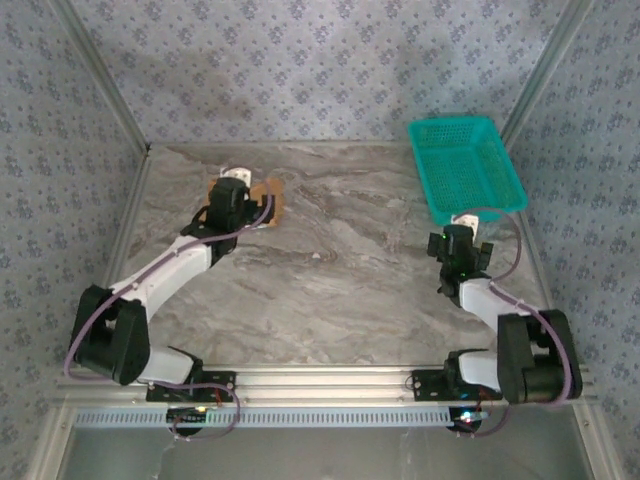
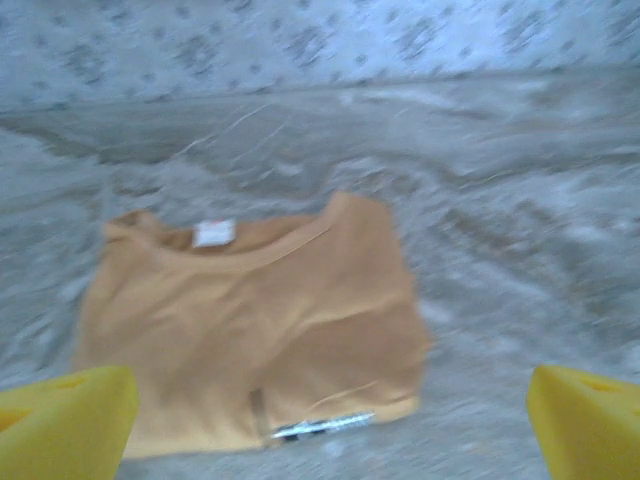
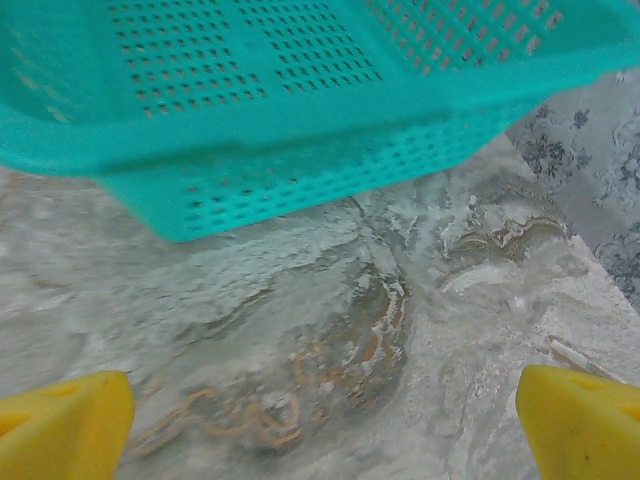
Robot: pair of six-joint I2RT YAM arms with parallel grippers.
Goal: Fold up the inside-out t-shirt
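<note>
T-shirt (image 2: 250,320) lay centre-left in the left wrist frame, beneath the left gripper (image 2: 325,430), its fingers spread wide. The right gripper (image 3: 320,425), likewise spread, faced the basket (image 3: 300,110) at top.

The t-shirt (image 2: 250,320) is caramel orange with a small white tag (image 2: 214,232) at the neck, the basket (image 3: 300,190) is perforated teal, the surface (image 1: 340,270) is grey marble veined with brown, the walls (image 1: 300,60) are pale blue-grey with a dark floral print, and the left end effector (image 2: 325,420) and right end effector (image 3: 320,420) have yellow fingers (image 2: 60,420).
</note>
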